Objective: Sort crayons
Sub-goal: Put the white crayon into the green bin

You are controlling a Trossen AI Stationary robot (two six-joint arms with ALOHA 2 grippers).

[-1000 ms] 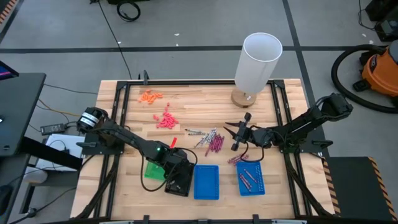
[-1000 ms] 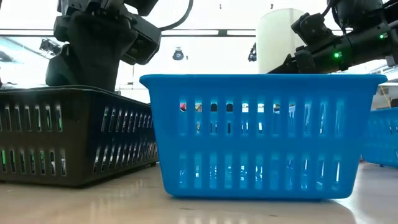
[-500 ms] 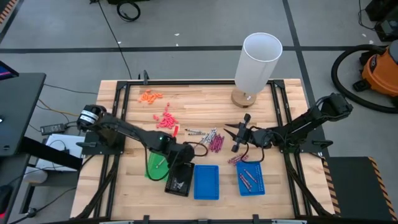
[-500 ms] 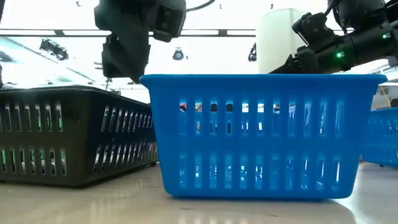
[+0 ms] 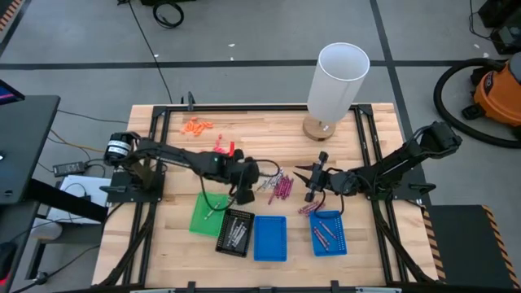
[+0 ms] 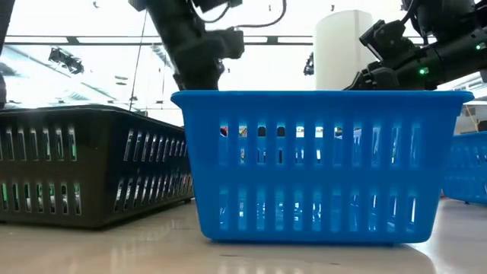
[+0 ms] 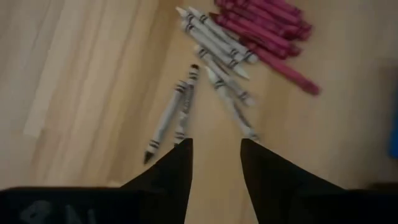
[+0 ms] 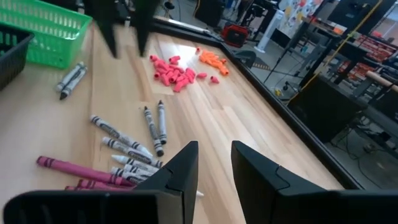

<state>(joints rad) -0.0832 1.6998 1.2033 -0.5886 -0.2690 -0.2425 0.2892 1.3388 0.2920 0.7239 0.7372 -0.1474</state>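
Observation:
Silvery-grey crayons (image 5: 264,181) and maroon crayons (image 5: 282,187) lie loose on the middle of the table. My left gripper (image 5: 251,183) is open just left of them. In the left wrist view its fingers (image 7: 214,149) stand above two grey crayons (image 7: 171,112), apart from them, with the grey pile (image 7: 217,43) and the maroon crayons (image 7: 267,28) beyond. My right gripper (image 5: 304,179) is open and empty right of the pile, and in its own view (image 8: 214,158) it faces the grey crayons (image 8: 152,127) and maroon crayons (image 8: 74,169). More grey crayons lie in the black tray (image 5: 236,232), and maroon ones in the right blue tray (image 5: 328,232).
A green tray (image 5: 203,213) and a middle blue tray (image 5: 270,238) stand beside the black one near the front edge. Pink pieces (image 5: 220,150) and orange pieces (image 5: 195,126) lie at the far left. A tall white cylinder (image 5: 335,81) stands at the far right.
My left gripper has gone from above the black tray toward the table's far edge and a little to the right, ending at the loose grey crayons in the middle.

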